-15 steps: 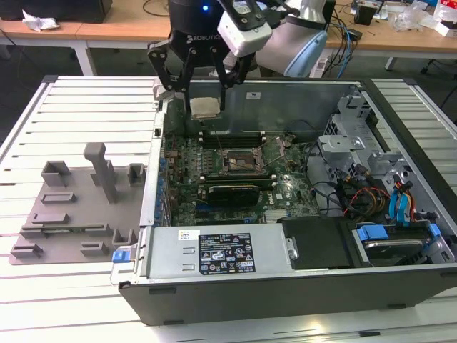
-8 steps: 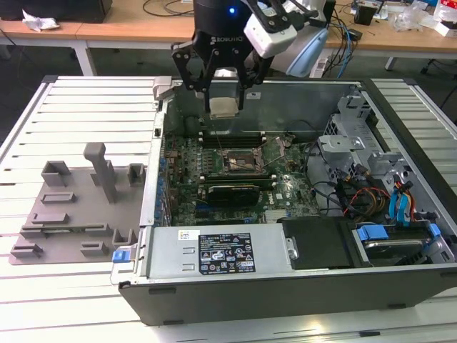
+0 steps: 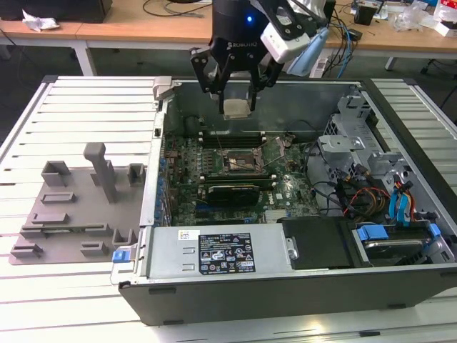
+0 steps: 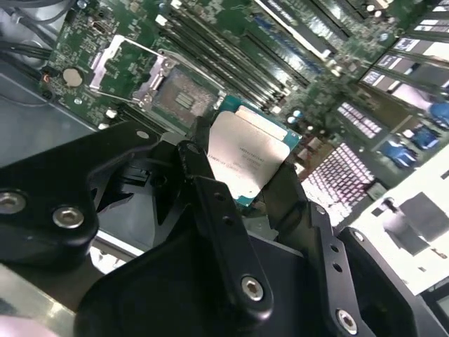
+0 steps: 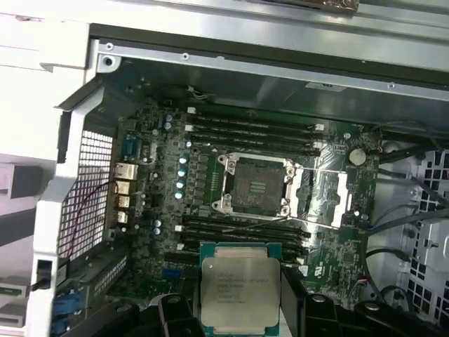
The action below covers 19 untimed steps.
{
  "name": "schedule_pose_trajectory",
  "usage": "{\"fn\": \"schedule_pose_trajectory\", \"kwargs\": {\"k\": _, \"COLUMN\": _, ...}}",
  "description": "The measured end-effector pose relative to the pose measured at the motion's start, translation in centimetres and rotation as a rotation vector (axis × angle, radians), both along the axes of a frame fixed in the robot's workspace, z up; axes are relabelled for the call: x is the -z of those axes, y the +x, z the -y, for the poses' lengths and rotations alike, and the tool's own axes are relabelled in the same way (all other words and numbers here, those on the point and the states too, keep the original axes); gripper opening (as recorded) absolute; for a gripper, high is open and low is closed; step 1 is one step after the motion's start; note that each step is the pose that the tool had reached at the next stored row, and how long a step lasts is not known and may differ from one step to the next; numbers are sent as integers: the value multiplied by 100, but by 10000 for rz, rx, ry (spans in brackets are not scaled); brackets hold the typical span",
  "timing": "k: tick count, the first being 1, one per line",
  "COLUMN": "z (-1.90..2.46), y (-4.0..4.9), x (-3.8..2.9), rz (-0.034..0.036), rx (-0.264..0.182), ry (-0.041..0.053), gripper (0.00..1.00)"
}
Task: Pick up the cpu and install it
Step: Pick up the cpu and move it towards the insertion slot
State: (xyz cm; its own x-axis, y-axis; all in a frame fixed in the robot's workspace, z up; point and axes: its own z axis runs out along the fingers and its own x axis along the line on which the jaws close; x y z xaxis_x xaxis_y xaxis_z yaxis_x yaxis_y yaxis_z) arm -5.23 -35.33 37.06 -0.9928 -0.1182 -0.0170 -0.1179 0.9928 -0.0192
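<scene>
One print-marked cpu (image 5: pixel 240 291) in gripper (image 3: pixel 237 96)

Light: bright, even, from overhead; shadows soft and short.
Exterior view: white slatted table (image 3: pixel 93 100) brightest; inside of computer case (image 3: pixel 285 296) dimmer, darkest along the far wall beneath the arm; small blue lamp (image 3: pixel 248 19) glowing on the arm.
Both wrist views: surfaces outside the case washed out to white; cpu (image 4: pixel 245 158) (image 5: pixel 240 291) lid carries a pale sheen; motherboard (image 5: pixel 210 210) evenly lit.
</scene>
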Motion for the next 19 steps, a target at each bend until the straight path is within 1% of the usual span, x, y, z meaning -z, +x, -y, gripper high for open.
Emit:
{"fn": "schedule_pose_trajectory", "kwargs": {"k": 2, "z": -27, "y": 29, "x": 35, "rz": -3, "rx": 1, "ry": -1, "gripper": 55}}
{"fn": "schedule_pose_trajectory", "kwargs": {"k": 3, "z": -45, "y": 52, "x": 66, "rz": -4, "rx": 1, "ry": 0, "gripper": 55}}
{"fn": "schedule_pose_trajectory", "kwargs": {"k": 5, "z": -66, "y": 82, "x": 108, "rz": -7, "rx": 0, "ry": -1, "gripper": 55}}
{"fn": "schedule_pose_trajectory", "kwargs": {"k": 7, "z": -95, "y": 124, "x": 178, "rz": -9, "rx": 0, "ry": 1, "gripper": 55}}
{"fn": "schedule_pose_trajectory", "kwargs": {"k": 9, "z": -113, "y": 153, "x": 251, "rz": -11, "rx": 0, "ry": 0, "gripper": 55}}
{"fn": "schedule_pose_trajectory", "kwargs": {"k": 11, "z": -119, "y": 173, "x": 307, "rz": -11, "rx": 1, "ry": 0, "gripper": 55}}
{"fn": "schedule_pose_trajectory", "kwargs": {"k": 13, "z": -121, "y": 195, "x": 382, "rz": -11, "rx": 0, "ry": 0, "gripper": 55}}
{"fn": "schedule_pose_trajectory", "kwargs": {"k": 19, "z": -124, "y": 215, "x": 510, "rz": -11, "rx": 1, "ry": -1, "gripper": 55}}
